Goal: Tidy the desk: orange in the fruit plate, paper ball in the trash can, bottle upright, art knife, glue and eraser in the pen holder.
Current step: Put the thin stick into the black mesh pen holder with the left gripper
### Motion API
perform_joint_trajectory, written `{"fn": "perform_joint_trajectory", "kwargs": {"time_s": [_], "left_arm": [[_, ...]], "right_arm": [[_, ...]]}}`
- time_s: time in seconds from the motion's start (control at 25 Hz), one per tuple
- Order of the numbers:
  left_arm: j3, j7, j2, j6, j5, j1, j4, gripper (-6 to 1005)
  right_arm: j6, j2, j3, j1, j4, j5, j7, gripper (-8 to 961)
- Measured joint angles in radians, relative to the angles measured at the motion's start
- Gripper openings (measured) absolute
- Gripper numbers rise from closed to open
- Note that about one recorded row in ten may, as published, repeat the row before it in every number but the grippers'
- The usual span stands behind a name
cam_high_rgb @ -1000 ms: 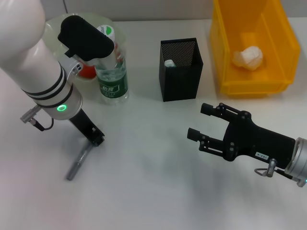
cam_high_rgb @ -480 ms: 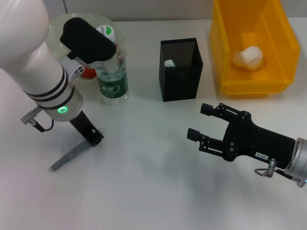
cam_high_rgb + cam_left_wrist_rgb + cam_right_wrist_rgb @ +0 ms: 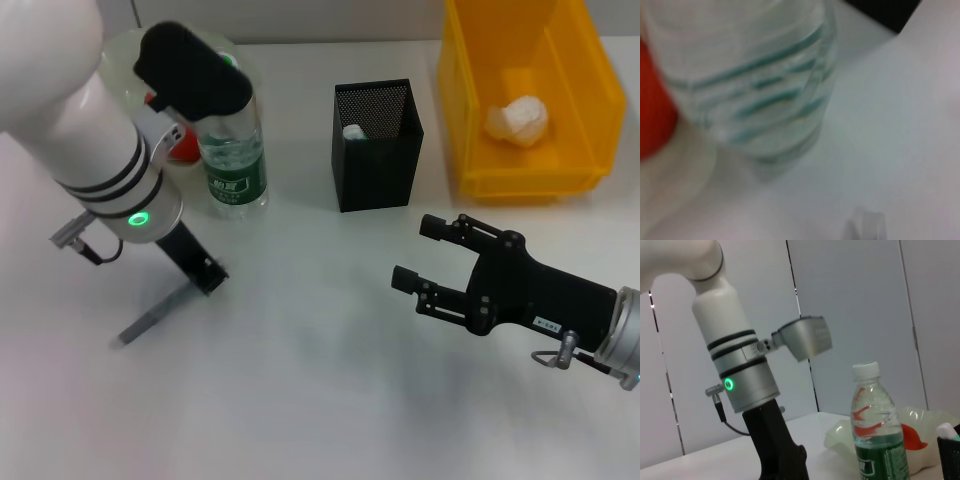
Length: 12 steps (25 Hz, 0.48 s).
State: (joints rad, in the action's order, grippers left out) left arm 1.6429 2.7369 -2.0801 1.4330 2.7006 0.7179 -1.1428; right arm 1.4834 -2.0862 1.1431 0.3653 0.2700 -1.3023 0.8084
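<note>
The bin [image 3: 520, 100] is bright yellow, the paper ball [image 3: 518, 120] in it white. The holder [image 3: 377, 150] is black mesh. The bottle [image 3: 233, 160] is clear with a green-and-white label. At its 9 o'clock the orange [image 3: 180, 148] shows reddish-orange in a pale-green plate [image 3: 125, 50]. Both pincers are black: left [image 3: 205, 275], right [image 3: 418, 255]. The left arm [image 3: 90, 130] is white with black bands and a green light. The counter [image 3: 300, 400] is white.

The left gripper [image 3: 205, 275] has moved a little toward the bottle [image 3: 233, 160], dragging the grey art knife [image 3: 155, 318] with it.
</note>
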Motion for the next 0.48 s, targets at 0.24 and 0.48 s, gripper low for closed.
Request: {"fn": "perform_joint_trajectory", "kwargs": {"time_s": [0.24, 0.48], "left_arm": [[0.007, -0.014, 0.001, 0.020, -0.071, -0.019, -0.150, 160], [-0.021, -0.100, 0.005, 0.009, -0.244, -0.068, -0.330, 156]], "right_arm": [[0.000, 0.000, 0.000, -0.001, 0.000, 0.000, 0.000, 762], [-0.004, 0.000, -0.015, -0.011, -0.008, 0.000, 0.000, 763]]}}
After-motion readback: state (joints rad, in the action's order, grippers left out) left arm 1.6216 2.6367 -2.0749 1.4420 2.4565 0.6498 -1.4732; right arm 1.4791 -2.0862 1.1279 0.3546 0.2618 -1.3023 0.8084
